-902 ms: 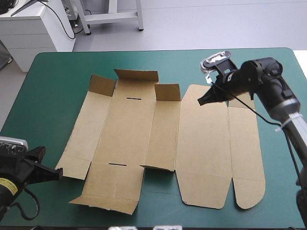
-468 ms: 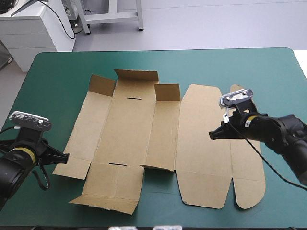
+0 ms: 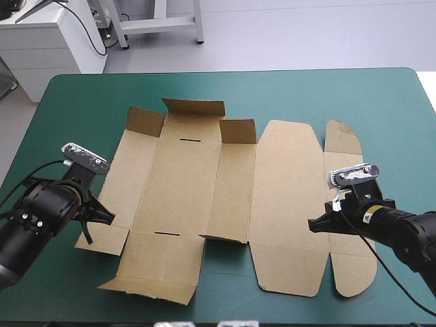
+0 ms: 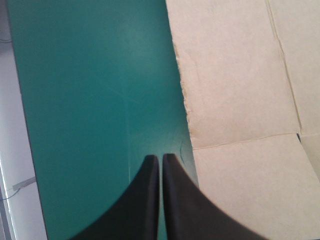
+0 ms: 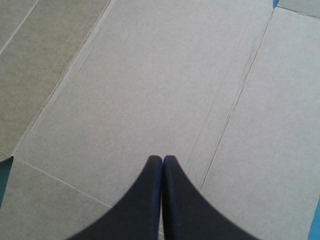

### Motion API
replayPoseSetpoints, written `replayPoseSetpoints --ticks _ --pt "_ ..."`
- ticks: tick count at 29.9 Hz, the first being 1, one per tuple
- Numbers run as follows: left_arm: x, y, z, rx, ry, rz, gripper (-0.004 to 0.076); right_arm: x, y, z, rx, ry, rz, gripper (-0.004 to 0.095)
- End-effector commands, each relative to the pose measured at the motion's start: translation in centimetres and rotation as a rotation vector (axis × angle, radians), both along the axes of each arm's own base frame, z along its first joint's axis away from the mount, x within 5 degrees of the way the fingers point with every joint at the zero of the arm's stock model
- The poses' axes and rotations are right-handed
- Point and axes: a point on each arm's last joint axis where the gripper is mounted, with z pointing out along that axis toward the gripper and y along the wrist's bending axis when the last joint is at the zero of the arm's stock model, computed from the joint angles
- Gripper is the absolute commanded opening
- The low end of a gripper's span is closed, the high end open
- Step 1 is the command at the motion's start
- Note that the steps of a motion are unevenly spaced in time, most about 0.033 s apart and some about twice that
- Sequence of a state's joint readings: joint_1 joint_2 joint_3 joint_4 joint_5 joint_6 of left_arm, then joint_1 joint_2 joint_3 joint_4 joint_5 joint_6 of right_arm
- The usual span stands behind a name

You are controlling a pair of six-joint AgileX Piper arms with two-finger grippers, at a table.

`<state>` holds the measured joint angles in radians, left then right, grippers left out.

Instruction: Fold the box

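1. box (image 3: 204,197): a cut sheet of brown board, lying flat and unfolded. the teal-green cover (image 3: 75,102) shows around all sides of the box. three short flaps (image 3: 194,107) along the box's far edge stand tilted upward. the rest of the sheet lies flat, apart from a slightly lifted near-left flap. two thin slots (image 3: 191,140) are cut in the box's widest panel, one near its far end and one near its near end. the box's right part is a broad panel with a narrow, round-ended strip (image 3: 349,204) beside it.

2. left gripper (image 3: 107,218): black fingers pressed together, nothing held between them. the tip sits at the box's left edge, by the small near-left corner panel. in the left wrist view the left gripper (image 4: 160,158) is over the teal-green cover (image 4: 90,100), just beside the edge of the box (image 4: 235,90), close to a crease that crosses the board. contact with the box cannot be determined.

3. right gripper (image 3: 313,223): black fingers pressed together, nothing held between them. the tip is over the box's right part, at the crease between the broad panel and the narrow strip. in the right wrist view the right gripper (image 5: 162,159) points across the box (image 5: 150,75), which fills the field ahead of it. a long crease runs just beside the tip. contact with the board cannot be determined.
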<state>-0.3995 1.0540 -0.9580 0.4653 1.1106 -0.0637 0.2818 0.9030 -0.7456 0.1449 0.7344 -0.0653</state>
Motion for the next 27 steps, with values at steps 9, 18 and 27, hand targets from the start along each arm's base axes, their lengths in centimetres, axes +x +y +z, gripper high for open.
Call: replayPoseSetpoints --ticks 9,18,27 --pt "6.6 5.5 1.7 -0.424 0.171 0.165 0.0016 0.1 -0.1 1.3 0.029 -0.084 -0.014 -0.0021" --pt "10.1 10.6 -3.3 -0.607 0.375 0.255 0.0016 0.0 -0.2 1.1 0.017 -0.068 -0.011 -0.0021" --pt "12.1 10.4 -6.0 -0.741 0.432 0.153 0.0016 -0.1 -0.2 0.9 -0.008 -0.045 0.007 -0.0021"
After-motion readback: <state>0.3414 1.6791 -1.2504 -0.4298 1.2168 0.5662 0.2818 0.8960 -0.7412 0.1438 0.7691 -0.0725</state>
